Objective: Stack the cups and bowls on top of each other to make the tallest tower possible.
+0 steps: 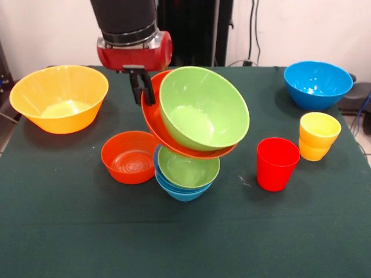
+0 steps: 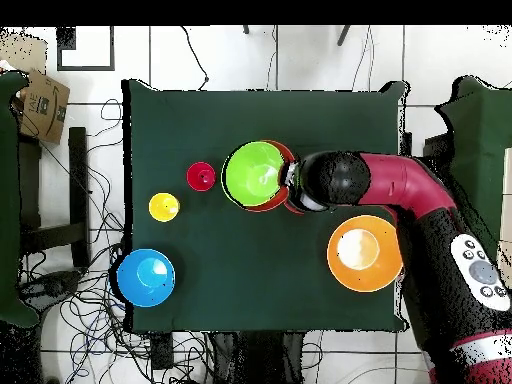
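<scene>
The hand point(image 1: 144, 87) comes down from the red and black arm point(image 2: 400, 190) and is clenched on the rim of a large red-orange bowl point(image 1: 155, 124), its dark fingers point(image 1: 149, 90) pinching the upper left edge of that rim. This bowl is tilted steeply, its opening turned toward the front camera, and a large green bowl point(image 1: 203, 107) sits nested inside it at the same tilt. The lower edge of the tilted pair rests on or just above a small pile in the middle of the surface point(image 1: 185, 237): a small green bowl point(image 1: 188, 168) nested upright in a blue bowl point(image 1: 179, 190); whether the pair actually touches the pile cannot be told. Just beside this pile, on its left in the front view, stands a small red-orange bowl point(image 1: 130, 156), upright and empty. A big orange-yellow bowl point(image 1: 59, 97) sits well apart at the far left corner in the front view, and a large blue bowl point(image 1: 317, 84) sits at the far right. Between the pile and the right edge stand 2 cups, both upright: a red cup point(image 1: 277, 163) and, just beside it and slightly farther back, a yellow cup point(image 1: 319, 136). From overhead, the green bowl hides most of the pile beneath it.
</scene>
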Controlling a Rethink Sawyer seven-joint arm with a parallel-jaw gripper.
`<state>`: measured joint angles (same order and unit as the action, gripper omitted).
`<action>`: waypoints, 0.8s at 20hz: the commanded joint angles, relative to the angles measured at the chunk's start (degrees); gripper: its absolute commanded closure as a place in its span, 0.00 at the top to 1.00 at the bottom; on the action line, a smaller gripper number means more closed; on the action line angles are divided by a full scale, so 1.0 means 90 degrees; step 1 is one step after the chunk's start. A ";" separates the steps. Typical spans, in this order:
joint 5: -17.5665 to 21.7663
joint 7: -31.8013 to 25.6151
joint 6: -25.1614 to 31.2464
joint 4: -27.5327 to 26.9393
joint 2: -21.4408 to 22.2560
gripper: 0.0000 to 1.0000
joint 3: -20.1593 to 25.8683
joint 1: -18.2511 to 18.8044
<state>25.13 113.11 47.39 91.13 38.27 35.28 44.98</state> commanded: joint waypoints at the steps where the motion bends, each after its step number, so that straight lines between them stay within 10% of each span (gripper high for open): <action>1: 0.0507 -0.1804 0.0732 -0.1125 -0.0750 0.00 0.0295 -0.0429; 16: 0.0571 -0.1725 0.0698 -0.1167 -0.0799 0.00 0.0315 -0.0472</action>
<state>27.18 113.10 48.51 83.47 31.04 36.19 42.11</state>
